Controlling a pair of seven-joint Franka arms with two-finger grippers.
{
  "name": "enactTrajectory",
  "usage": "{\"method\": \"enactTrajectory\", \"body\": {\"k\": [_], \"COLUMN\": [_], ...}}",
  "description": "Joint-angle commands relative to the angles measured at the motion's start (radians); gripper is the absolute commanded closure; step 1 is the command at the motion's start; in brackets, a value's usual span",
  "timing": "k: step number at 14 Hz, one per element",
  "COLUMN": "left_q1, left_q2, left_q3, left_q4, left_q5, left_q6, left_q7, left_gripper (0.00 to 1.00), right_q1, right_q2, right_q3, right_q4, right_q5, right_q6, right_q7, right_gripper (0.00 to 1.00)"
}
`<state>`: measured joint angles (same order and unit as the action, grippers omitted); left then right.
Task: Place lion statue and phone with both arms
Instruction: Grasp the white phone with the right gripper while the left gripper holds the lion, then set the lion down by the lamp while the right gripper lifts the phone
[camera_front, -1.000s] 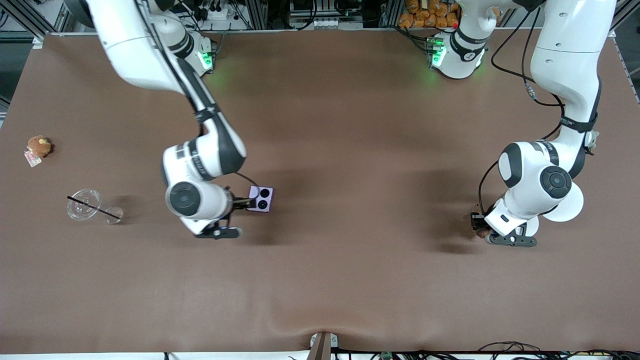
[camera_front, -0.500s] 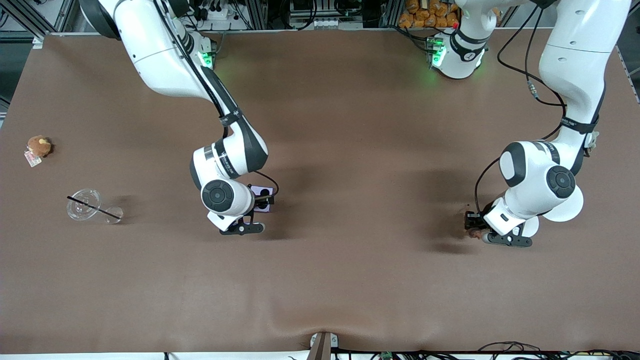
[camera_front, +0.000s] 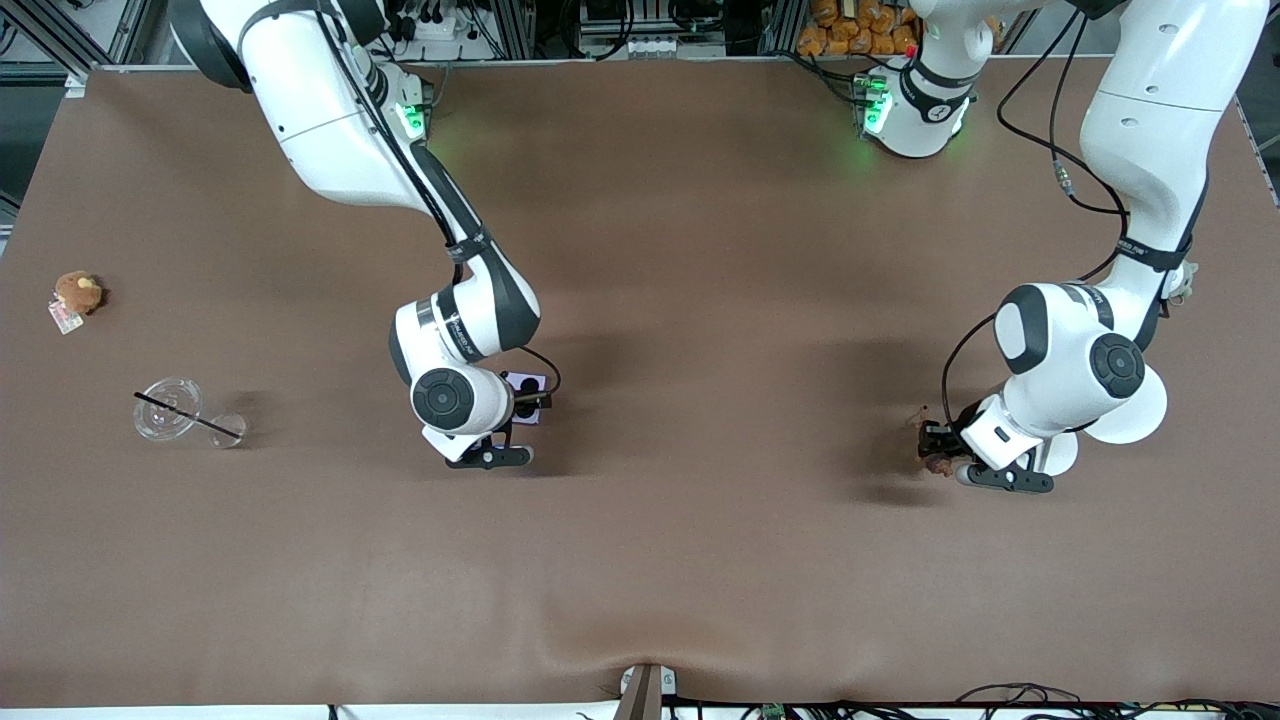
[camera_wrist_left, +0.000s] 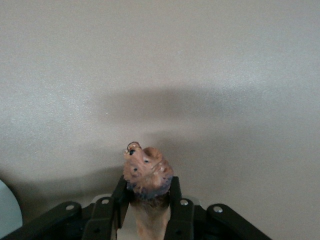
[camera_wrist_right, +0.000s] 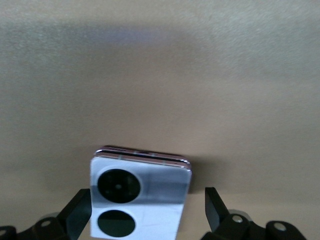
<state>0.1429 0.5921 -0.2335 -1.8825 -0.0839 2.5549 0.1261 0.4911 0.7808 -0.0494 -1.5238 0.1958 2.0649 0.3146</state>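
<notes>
The lilac phone (camera_front: 527, 382) lies on the brown table, mostly covered by the right arm's wrist. In the right wrist view the phone (camera_wrist_right: 140, 197) lies flat with its two black camera circles up. My right gripper (camera_front: 528, 402) (camera_wrist_right: 145, 215) is open around it; one finger (camera_wrist_right: 80, 212) is at its edge, the other (camera_wrist_right: 215, 210) stands apart. My left gripper (camera_front: 935, 442) (camera_wrist_left: 148, 200) is shut on the reddish-brown lion statue (camera_front: 938, 463) (camera_wrist_left: 147, 172), low over the table toward the left arm's end. I cannot tell if the lion touches the table.
A round brown plush with a tag (camera_front: 78, 292) lies at the right arm's end of the table. A clear lid with a black straw (camera_front: 170, 410) and a small clear cup (camera_front: 228, 430) lie nearer the front camera.
The right arm's wrist has swung over the phone, which was plainly in view before. The left gripper has drifted with the lion toward the right arm's end.
</notes>
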Motion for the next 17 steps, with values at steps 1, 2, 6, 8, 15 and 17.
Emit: {"method": "enactTrajectory", "body": {"k": [1, 2, 6, 8, 15, 17], "left_q1": [0.012, 0.006, -0.003, -0.022, -0.106, -0.109], "left_q2": [0.02, 0.012, -0.076, -0.112, -0.27, -0.279], "left_q3": [-0.01, -0.009, -0.01, -0.01, -0.02, -0.021], "left_q4": [0.008, 0.016, 0.043, 0.081, 0.202, 0.328], "left_q5": [-0.024, -0.02, -0.016, -0.016, 0.205, 0.204], "left_q6": [0.016, 0.011, -0.141, -0.244, -0.569, -0.762], "left_q7": [0.029, 0.027, 0.017, -0.002, -0.192, -0.188], "left_gripper": [0.0, 0.0, 0.0, 0.0, 0.0, 0.0], "right_q1": [0.001, 0.001, 0.007, 0.007, 0.006, -0.012], "right_q2": [0.003, 0.003, 0.02, 0.021, 0.02, 0.003], "right_q3": [-0.006, -0.006, -0.006, -0.006, -0.009, -0.015], "right_q4": [0.004, 0.004, -0.006, -0.013, -0.015, -0.015], "right_q5": [0.04, 0.04, 0.039, 0.039, 0.037, 0.037], "right_q6": [0.006, 0.008, 0.004, 0.004, 0.004, -0.006], "right_q7": [0.012, 0.012, 0.012, 0.012, 0.012, 0.012], "right_gripper": [0.0, 0.0, 0.0, 0.0, 0.75, 0.81]}}
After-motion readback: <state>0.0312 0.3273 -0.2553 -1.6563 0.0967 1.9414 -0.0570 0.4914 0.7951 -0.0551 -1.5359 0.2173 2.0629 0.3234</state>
